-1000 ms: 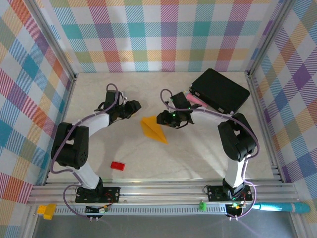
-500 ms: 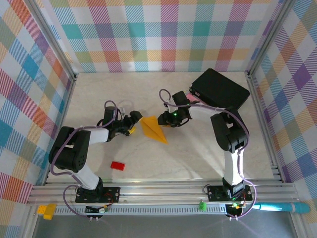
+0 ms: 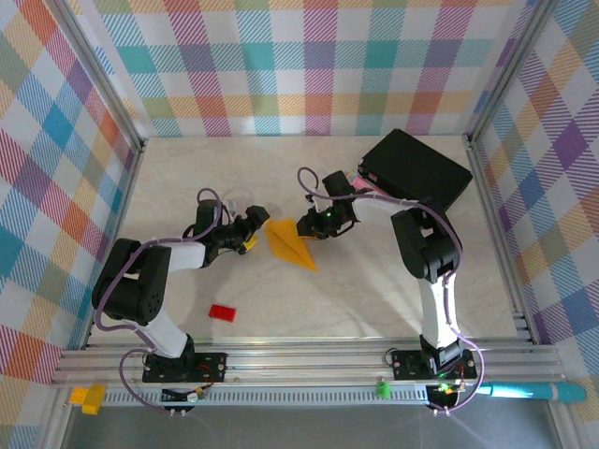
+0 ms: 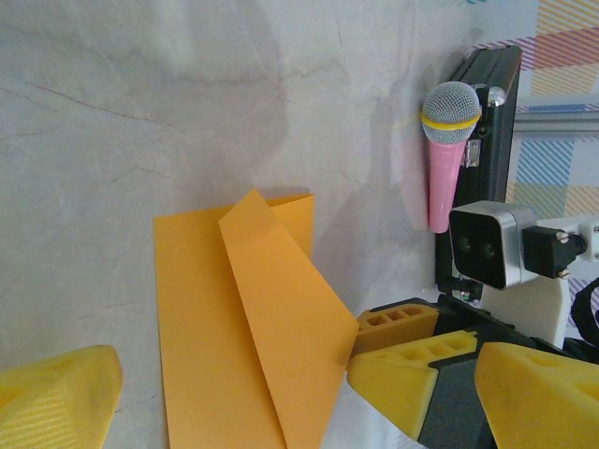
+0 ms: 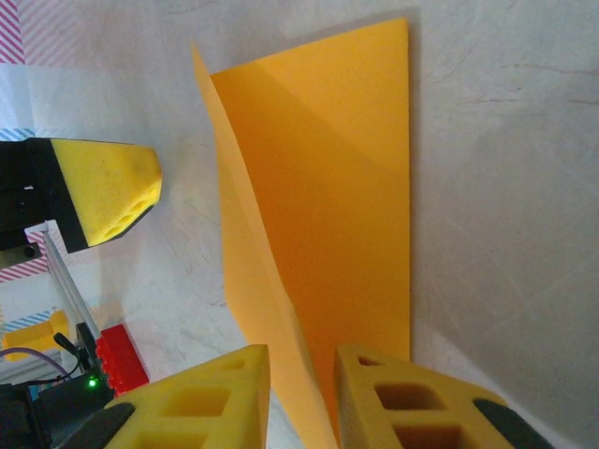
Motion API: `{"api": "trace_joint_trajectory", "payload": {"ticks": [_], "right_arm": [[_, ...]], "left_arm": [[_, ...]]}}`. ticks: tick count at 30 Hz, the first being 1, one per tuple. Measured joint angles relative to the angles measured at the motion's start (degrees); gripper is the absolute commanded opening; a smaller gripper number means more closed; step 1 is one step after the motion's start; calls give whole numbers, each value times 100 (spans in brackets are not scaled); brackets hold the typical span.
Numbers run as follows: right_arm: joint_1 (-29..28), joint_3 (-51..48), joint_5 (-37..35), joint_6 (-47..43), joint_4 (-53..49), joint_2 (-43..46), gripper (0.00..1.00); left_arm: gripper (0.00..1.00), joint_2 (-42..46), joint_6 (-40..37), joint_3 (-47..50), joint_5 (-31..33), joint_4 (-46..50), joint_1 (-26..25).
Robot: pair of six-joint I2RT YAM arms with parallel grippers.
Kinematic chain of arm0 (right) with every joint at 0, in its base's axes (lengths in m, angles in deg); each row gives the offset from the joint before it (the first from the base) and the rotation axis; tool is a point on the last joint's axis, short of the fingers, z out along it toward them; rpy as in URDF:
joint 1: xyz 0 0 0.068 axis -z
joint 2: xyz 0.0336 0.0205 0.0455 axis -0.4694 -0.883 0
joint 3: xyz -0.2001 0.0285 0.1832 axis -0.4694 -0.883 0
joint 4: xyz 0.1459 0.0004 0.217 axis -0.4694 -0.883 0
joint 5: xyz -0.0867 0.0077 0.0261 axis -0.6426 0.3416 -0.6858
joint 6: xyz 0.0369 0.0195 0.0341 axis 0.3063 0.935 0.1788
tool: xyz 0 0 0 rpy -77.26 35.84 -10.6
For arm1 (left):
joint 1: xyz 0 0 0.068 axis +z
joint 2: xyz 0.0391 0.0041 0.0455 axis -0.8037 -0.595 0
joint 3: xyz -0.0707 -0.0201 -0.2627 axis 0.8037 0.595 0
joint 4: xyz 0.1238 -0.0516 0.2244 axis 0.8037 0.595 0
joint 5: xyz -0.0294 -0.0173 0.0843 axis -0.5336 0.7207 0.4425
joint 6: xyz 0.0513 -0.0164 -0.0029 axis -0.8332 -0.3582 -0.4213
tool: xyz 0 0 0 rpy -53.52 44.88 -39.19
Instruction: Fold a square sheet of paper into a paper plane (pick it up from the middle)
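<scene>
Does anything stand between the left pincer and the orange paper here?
Nothing visible does. The open left pincer sits just beside the folded orange paper, with only bare table between them. The right pincer straddles the paper's opposite edge.

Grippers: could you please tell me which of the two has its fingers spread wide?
The left gripper: its fingers stand far apart near the paper, while the right gripper has its fingers close together around the paper's raised fold.

Bright, even light; soft shadows.
</scene>
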Motion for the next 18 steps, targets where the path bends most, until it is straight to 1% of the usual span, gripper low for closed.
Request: {"api": "trace_joint_trajectory", "payload": {"ticks": [3,6,8,10,13,18], "right_arm": [[0,4,33,-4,4,-28,17],[0,7,81,-20,35,-28,8],[0,7,94,-17,74,-28,6],[0,-7,92,2,195,-26,4],[0,-297,90,70,588,157,3],[28,-815,90,350,1193,780,1]], "left_arm": [[96,0,-42,0,-4,28,-26],[95,2,-72,-2,-15,81,-33],[95,11,-83,-2,-44,111,-37],[94,44,-83,-2,-61,114,-44],[95,175,-83,-2,-105,111,-85],[96,525,-85,-9,-162,83,-219]]}}
